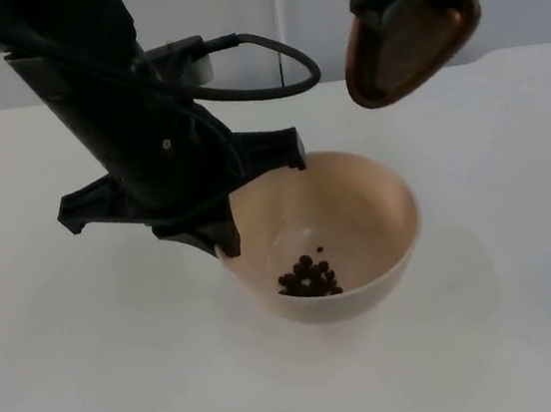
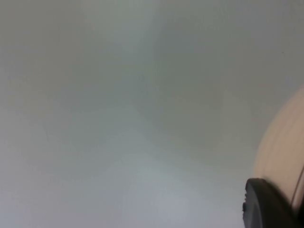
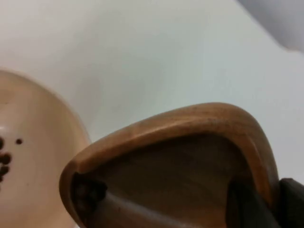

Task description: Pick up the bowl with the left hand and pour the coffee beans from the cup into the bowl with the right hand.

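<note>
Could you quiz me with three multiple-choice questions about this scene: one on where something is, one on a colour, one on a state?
1. Where are the dark coffee beans?
A. in the cream round bowl
B. on the white table
C. in the brown wooden cup

2. What colour is the cup?
A. blue
B. brown
C. white

3. How is the cup held?
A. standing on the table
B. upside down in the bowl
C. tilted in the air, in the right claw

Answers: 1 A, the beans lie at the bowl's bottom. 2 B, its wood is brown. 3 C, it hangs tipped beyond the bowl, while the left claw grips the bowl's rim.
</note>
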Action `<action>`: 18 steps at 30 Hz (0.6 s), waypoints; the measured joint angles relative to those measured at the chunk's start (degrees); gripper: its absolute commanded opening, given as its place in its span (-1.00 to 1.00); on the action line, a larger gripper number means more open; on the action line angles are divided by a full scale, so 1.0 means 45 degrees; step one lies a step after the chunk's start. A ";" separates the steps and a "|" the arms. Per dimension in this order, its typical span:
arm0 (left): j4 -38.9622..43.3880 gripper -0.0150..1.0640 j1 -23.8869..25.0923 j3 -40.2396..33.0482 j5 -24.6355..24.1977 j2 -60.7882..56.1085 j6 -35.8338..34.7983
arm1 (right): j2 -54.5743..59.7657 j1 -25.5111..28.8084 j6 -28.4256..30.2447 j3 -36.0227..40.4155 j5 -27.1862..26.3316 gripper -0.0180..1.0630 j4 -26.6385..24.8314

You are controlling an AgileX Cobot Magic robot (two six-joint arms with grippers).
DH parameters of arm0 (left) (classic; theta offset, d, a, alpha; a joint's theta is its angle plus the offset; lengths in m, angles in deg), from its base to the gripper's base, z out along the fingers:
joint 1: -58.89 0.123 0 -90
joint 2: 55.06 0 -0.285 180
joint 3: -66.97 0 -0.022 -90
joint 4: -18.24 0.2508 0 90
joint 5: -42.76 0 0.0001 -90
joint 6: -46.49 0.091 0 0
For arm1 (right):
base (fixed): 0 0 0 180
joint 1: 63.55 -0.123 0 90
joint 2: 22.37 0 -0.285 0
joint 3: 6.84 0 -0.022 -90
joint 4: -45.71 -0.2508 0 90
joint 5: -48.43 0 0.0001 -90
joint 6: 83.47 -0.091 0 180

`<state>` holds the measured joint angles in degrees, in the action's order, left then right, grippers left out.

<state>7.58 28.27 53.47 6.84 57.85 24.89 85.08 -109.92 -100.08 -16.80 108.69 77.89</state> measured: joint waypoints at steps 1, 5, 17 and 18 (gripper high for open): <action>0.0000 -0.98 0.0000 0.0000 -0.0029 0.0000 0.0000 | 0.0000 0.0166 0.0178 0.0000 -0.0090 -0.97 -0.0396; 0.0000 -0.98 0.0000 0.0000 -0.0080 0.0000 0.0000 | 0.0000 0.0946 0.1069 0.0000 -0.0236 -0.97 -0.1879; 0.0234 -0.98 0.0000 -0.0049 -0.0492 0.0000 0.0000 | 0.0000 0.3481 0.3324 0.0000 -0.0526 -0.97 -0.6215; 0.0377 -0.98 0.0000 -0.0154 -0.0492 0.0000 -0.0103 | -0.0023 0.3639 0.3356 0.0090 -0.0639 -0.97 -0.6313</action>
<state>9.28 28.27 52.77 4.63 57.85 24.42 84.97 -93.55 -84.97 -16.40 105.81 49.48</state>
